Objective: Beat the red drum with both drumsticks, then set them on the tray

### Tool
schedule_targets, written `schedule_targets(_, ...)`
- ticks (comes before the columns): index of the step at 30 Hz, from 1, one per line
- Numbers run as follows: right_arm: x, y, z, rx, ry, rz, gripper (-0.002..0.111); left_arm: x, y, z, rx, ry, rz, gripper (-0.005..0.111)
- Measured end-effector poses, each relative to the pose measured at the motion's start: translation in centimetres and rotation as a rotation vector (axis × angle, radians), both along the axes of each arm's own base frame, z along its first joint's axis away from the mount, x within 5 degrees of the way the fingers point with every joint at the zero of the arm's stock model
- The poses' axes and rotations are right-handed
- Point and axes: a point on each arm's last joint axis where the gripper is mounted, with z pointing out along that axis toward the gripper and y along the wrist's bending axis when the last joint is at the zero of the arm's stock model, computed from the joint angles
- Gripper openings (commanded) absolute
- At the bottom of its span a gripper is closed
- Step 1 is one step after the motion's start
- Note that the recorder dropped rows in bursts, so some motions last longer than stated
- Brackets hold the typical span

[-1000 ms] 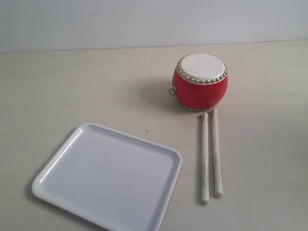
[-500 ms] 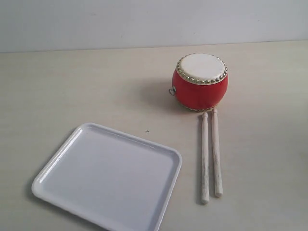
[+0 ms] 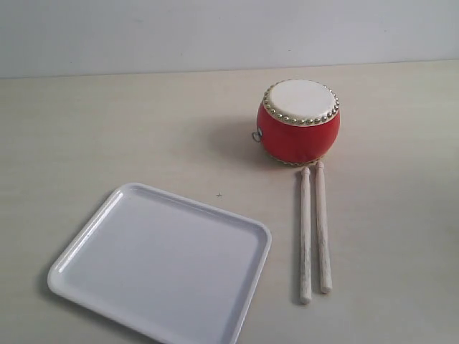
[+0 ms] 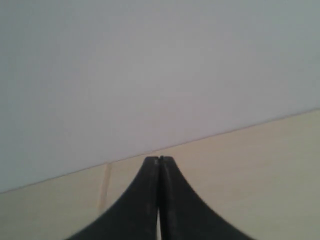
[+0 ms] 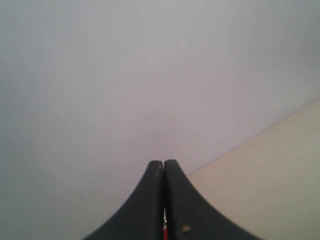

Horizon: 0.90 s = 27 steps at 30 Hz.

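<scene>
Left gripper [image 4: 159, 161]: jaws pressed together, nothing between them. Ahead of the jaws we saw only the pale table [image 4: 260, 165] and the grey wall [image 4: 150, 75], and no task thing was near them.

In the exterior view neither gripper showed, so everything there lay well clear of both sets of jaws. The tray [image 3: 158, 265] sat bare at the left. The red drum [image 3: 298, 136] stood upright to its right and farther back. The drumsticks [image 3: 305, 236] lay side by side just in front of the drum, touching or nearly so, with their tips at its base.

Right gripper [image 5: 163, 164]: jaws also pressed together and holding nothing. A red speck showed low behind them, too small to name.

Risks, as we judged them:
- The sticks lay so close together that jaws closing on one could nudge or roll the other.
- Both arms had to reach the same small spot, so they could clash.
- A stick pinched far off balance could swing in the grip.
- An off-centre blow could shove or tip the drum.

We found no brand, label or writing anywhere.
</scene>
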Motion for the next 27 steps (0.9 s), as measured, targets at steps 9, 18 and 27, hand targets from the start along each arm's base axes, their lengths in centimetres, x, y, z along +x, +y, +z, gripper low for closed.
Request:
schedule_targets(9, 0.0, 0.0, -0.2, 0.001, 0.024, 0.001, 0.0, -0.6, 2.2, -3.1, -0.055, 0.374, 0.291, 0.0)
schedule_targets(18, 0.0, 0.0, -0.2, 0.001, 0.024, 0.001, 0.0, -0.4, -10.1, -6.8, -0.541, 0.923, -0.21, 0.0)
schedule_targets(27, 0.0, 0.0, -0.2, 0.015, 0.025, 0.002, 0.0, -3.2, -24.7, -8.6, -0.505, 0.987, -0.512, 0.0)
